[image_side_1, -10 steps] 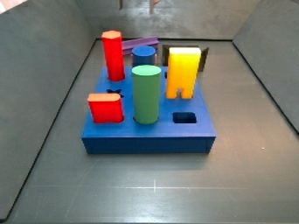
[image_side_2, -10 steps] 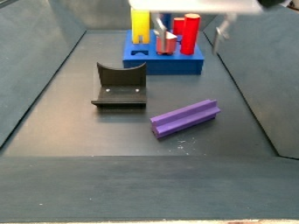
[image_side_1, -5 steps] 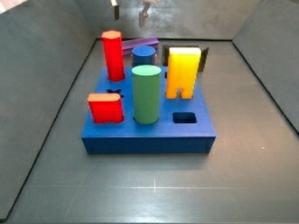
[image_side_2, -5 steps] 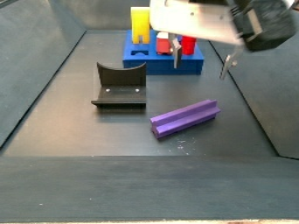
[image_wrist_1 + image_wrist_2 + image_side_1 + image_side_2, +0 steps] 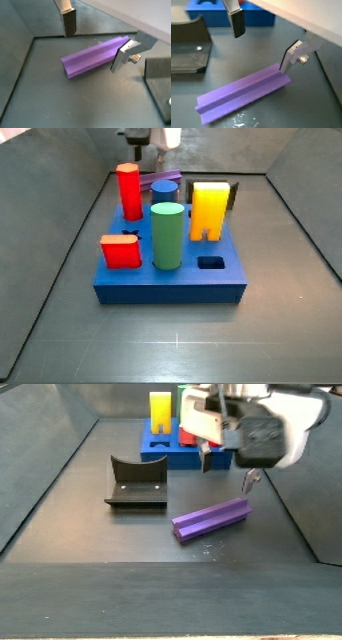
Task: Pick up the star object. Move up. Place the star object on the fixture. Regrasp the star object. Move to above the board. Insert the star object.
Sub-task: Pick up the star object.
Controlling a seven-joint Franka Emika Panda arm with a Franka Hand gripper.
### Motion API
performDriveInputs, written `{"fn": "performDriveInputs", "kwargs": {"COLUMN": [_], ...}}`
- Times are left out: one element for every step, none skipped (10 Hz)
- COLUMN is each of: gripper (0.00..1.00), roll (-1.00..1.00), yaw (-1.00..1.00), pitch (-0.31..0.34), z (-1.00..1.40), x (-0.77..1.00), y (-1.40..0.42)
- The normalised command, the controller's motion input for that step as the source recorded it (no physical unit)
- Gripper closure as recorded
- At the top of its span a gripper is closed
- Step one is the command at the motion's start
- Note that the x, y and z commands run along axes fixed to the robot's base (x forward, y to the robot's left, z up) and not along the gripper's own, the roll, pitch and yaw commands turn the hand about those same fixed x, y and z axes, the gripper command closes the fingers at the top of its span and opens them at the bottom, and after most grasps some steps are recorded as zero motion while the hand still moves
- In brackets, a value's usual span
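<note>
Side view, left to right: fixture [image 5: 135, 482]; star object [image 5: 211, 520] lying flat on the floor, beside the fixture; gripper [image 5: 223, 469] above its far end, jaws open and empty. The prism looks rigid, light and smooth; grasp across its ridged flanks near mid-length.

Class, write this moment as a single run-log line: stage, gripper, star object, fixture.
stage: approaching pick | gripper: open, above star object | star object: flat on floor, ungrasped | fixture: empty, beside it
</note>
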Motion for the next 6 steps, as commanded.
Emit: {"fn": "performDriveInputs", "kwargs": {"gripper": [0.00,0.00,0.00,0.00,0.00,0.00], "roll": [-0.09,-0.09,-0.33,-0.49,-0.50,-0.50], "yaw": [-0.54,-0.25,-0.16,-0.24,-0.28,-0.25], "pitch": [-0.007,-0.044,-0.186,-0.216,-0.189,-0.144], "z": [-0.94,-0.95,-0.51,-0.18,0.00,0.00], "x": [-0.15,-0.21,-0.25,-0.34,-0.37,-0.27], "y": [0.39,0.65,0.53,0.23,0.01,0.03]}}
